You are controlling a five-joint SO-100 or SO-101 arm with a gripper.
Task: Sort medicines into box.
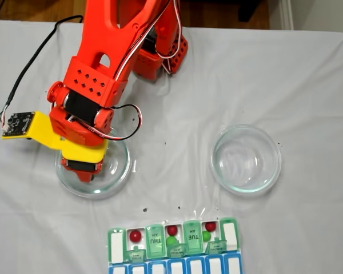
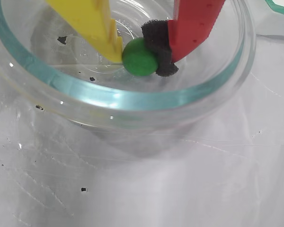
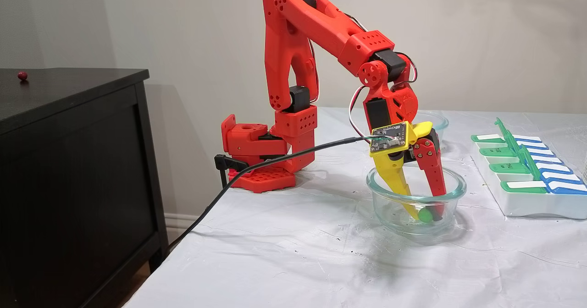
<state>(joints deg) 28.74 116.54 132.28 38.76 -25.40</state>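
The desk (image 3: 284, 262) is covered with a white cloth and has much free room around the things; the red arm (image 3: 321, 37) rises from its base, bends over and points steeply down into a glass dish (image 3: 415, 202); a second glass dish (image 1: 246, 158) stands well apart to the right in a fixed view; the box (image 1: 174, 245) lies near the desk's front edge, its green lids reading THU and TUE, with red and green balls in open compartments; the fingers (image 2: 141, 56), one yellow and one red, are clenched on a green ball (image 2: 139, 57) at the dish bottom.
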